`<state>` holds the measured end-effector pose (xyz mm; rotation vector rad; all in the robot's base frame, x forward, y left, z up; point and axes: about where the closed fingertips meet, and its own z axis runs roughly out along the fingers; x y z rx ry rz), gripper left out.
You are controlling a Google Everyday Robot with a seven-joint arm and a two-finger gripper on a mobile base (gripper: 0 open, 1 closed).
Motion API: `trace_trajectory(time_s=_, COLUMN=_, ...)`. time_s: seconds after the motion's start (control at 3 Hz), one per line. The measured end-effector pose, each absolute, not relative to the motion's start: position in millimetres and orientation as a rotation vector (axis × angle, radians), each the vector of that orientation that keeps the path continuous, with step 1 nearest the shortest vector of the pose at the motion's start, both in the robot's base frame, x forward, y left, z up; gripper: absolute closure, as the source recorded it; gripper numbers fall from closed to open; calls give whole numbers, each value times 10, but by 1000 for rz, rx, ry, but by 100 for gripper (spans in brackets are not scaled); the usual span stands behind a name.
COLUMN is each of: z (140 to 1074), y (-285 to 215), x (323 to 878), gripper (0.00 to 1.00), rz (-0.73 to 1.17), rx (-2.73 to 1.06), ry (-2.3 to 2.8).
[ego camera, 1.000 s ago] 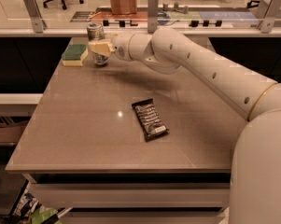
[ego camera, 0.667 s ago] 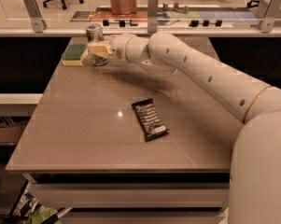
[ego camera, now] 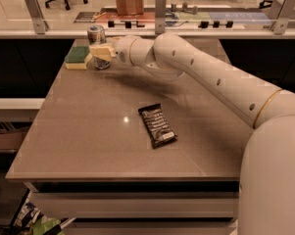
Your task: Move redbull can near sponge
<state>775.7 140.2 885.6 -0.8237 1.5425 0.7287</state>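
Redbull can [ego camera: 95,34] stands upright at the far left corner of the brown table [ego camera: 83,136], with the robot's opening gripper [ego camera: 101,52] around it at mid-height. The pale fingers [ego camera: 100,51] sit in front of the can's body, covering its middle, while its silver top shows above them and its base shows below, down at the tabletop. The sponge [ego camera: 77,57], green side up over a pale yellow body, lies flat just to the left of the can, its near right corner very close to the gripper; whether sponge and can touch cannot be told. The white arm [ego camera: 210,77] reaches in from the lower right and stretches across the back half of the table to that corner. A dark snack bar wrapper [ego camera: 158,125] lies flat near the middle of the table, well apart from the can and the sponge. Beyond the table's far edge runs a counter with a brown box [ego camera: 129,1] on it.
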Motion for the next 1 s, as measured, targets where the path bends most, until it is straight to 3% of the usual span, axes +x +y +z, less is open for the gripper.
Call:
trace_trajectory(time_s=0.67, z=8852, y=1456, x=7743, gripper=12, rz=736, rx=-829, ry=1541)
trace_trajectory(time_s=1.0, z=8850, y=1480, x=7736, gripper=0, rz=739, rx=-831, ry=1540)
